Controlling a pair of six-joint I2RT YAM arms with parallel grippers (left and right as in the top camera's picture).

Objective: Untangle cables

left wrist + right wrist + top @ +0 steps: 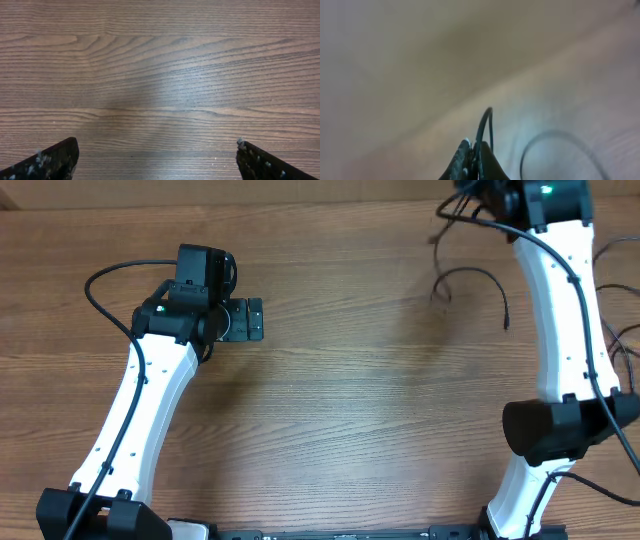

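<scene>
Matt wood-grain table [340, 400], smooth black cables [482, 125]

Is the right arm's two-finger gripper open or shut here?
Shut. In the right wrist view the right gripper has its fingertips pressed together, with a thin black cable looping up from between them.
</scene>
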